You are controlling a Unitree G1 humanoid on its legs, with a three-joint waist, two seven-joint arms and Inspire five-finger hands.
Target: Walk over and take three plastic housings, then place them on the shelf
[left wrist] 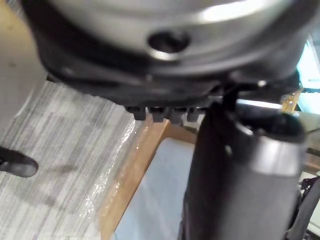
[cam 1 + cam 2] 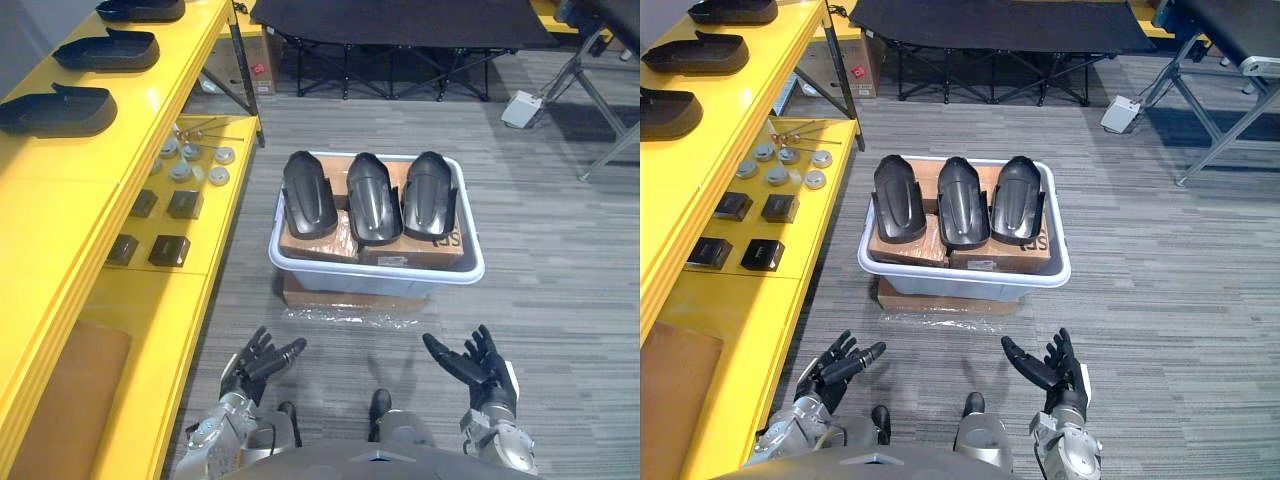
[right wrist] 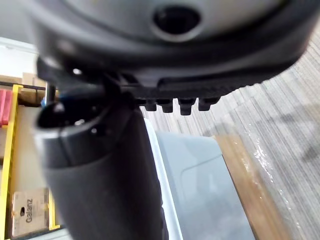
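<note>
Grey striped carpet floor, long yellow metal shelf down left side, black folding cot at back. Pale grey plastic tub sits on flat film-wrapped cardboard box, near shelf. In tub: brown cardboard boxes, with three black curved plastic housings side by side on top. Similar black shells on shelf's top level. Left hand and right hand low, short of tub, fingers apart, holding nothing.

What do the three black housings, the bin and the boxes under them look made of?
Housings: probably moulded plastic, semi-gloss black, with soft highlights on curved backs. Bin: pale grey plastic, judging by its smooth rolled rim. Boxes: brown cardboard, matt, flat-sided.
</note>
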